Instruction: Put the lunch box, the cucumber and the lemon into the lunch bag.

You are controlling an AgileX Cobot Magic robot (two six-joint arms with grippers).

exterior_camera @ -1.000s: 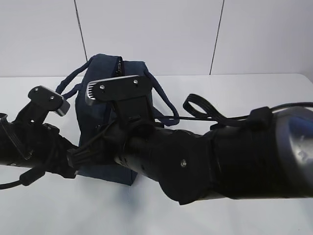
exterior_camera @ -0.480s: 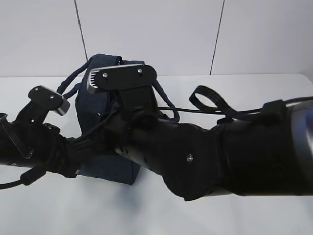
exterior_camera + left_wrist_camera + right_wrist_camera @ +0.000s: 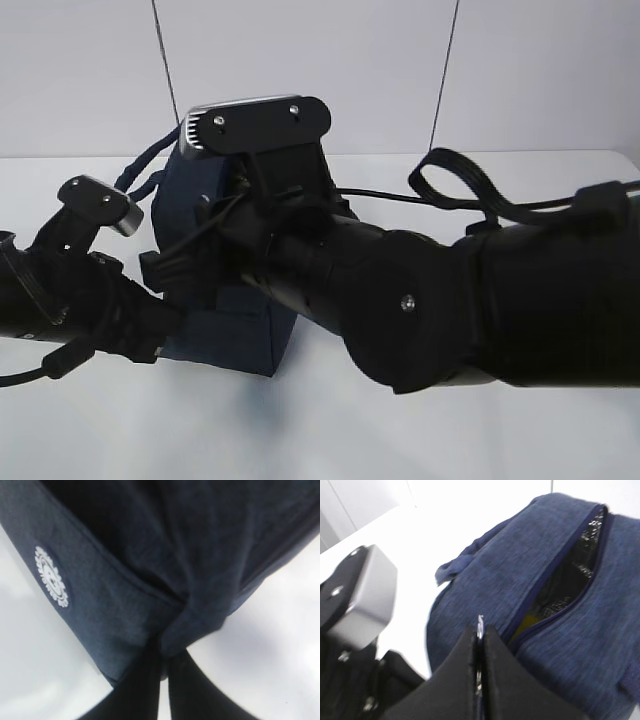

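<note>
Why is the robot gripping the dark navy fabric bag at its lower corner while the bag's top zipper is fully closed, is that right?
Not quite: the top zipper of the dark navy fabric bag is partly open, showing silvery lining and something yellow inside, as the right wrist view shows. The left end effector does pinch the bag's lower corner.

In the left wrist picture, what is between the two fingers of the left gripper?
A pinched fold of the lunch bag's navy fabric sits between the left gripper's fingertips.

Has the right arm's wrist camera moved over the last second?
Yes. The right wrist camera has risen in front of the white wall and now hides the lunch bag top.
</note>
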